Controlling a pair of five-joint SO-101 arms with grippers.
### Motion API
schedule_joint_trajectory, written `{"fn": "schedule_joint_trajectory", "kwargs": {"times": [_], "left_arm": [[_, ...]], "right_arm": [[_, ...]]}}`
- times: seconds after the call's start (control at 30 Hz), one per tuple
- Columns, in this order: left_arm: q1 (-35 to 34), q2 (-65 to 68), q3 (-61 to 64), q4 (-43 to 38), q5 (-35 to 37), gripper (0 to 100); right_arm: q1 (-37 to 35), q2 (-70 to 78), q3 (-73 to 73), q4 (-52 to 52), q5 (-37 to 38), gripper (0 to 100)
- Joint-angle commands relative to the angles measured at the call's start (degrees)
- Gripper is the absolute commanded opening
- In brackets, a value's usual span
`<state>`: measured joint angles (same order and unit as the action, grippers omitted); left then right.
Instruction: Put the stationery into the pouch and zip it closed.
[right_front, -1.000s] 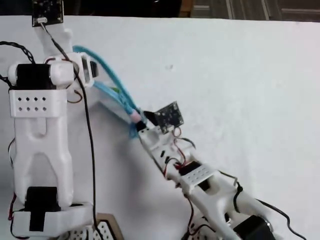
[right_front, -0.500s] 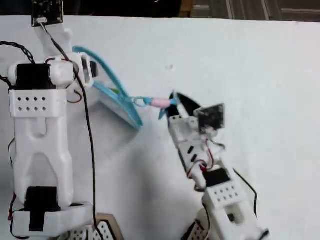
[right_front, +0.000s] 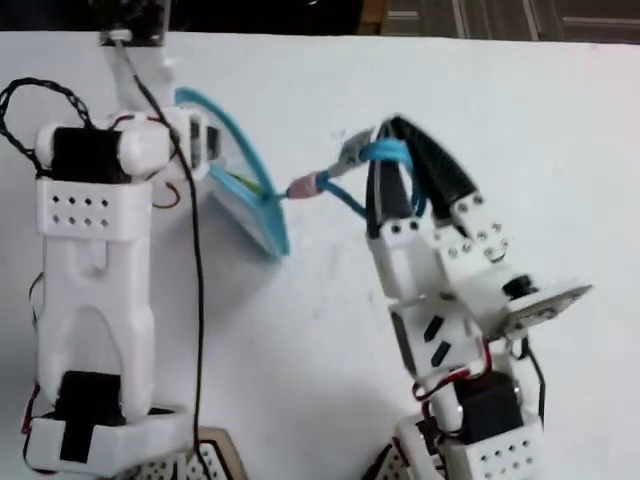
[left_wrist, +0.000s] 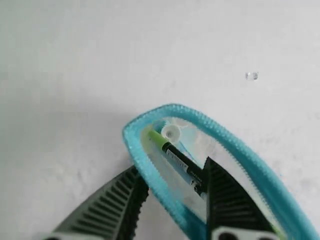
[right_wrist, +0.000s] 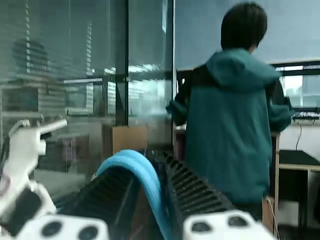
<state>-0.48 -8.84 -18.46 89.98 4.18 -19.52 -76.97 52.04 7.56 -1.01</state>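
Note:
A clear pouch (right_front: 258, 212) with a blue zip rim stands open on the white table. My left gripper (right_front: 205, 140) is shut on its rim (left_wrist: 170, 107), with one finger (left_wrist: 112, 207) outside the pouch and the other inside it. A green pen (left_wrist: 175, 155) lies inside the pouch. A blue cord loop (right_front: 385, 152) with a pink bead (right_front: 305, 185) runs from the zip. My right gripper (right_front: 392, 140) is shut on this loop to the right of the pouch. In the right wrist view the blue cord (right_wrist: 142, 172) sits between the ribbed black fingers (right_wrist: 192, 187).
The left arm's white body (right_front: 90, 270) covers the table's left side. The right arm's base (right_front: 480, 400) stands at the lower right. Bare white tabletop (right_front: 520, 120) stretches to the right and back.
My right gripper swung away from the pouch mouth to the right and upward, dragging the cord and pink bead with it. Its wrist turned over. The left arm and pouch shifted slightly right.

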Motion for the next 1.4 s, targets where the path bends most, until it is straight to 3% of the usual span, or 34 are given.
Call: {"fn": "schedule_joint_trajectory", "kwargs": {"times": [0.0,0.13,0.43,0.57,0.73,0.87,1.0,1.1,1.23,1.37], "left_arm": [[1.45,-0.75,-4.92,0.26,-0.53,23],[0.92,-0.75,-8.53,0.26,-0.53,24],[0.31,-0.84,-16.09,0.7,-0.18,24],[-0.66,-0.84,-24.26,3.6,-0.44,23],[-1.19,-0.75,-43.16,11.69,-0.26,24],[-7.25,-3.12,-46.07,12.57,-0.26,23],[-11.65,-11.74,-39.3,12.66,-0.26,23],[-10.77,-24.13,-27.52,12.66,-0.44,23],[-0.84,-40.84,-3.43,12.13,-2.99,24],[6.46,-48.92,21.8,6.15,-5.01,24]], "right_arm": [[0.66,8.22,-13.8,0.04,0.09,1.6],[0.48,19.3,-25.49,0.13,0.09,1.6],[-7.16,38.11,-40.7,0.22,0.53,1.6],[-8.66,43.82,-48.62,1.19,0.53,1.6],[-8.75,50.33,-57.93,3.56,0.53,1.6],[-8.75,54.99,-62.77,3.82,0.62,1.6],[-11.91,57.89,-65.67,4.09,3.78,1.6],[-16.57,59.03,-66.02,3.82,9.32,1.6],[-20.79,60.18,-66.11,3.74,13.1,1.6],[-21.23,62.02,-66.11,3.74,13.19,1.6]]}}
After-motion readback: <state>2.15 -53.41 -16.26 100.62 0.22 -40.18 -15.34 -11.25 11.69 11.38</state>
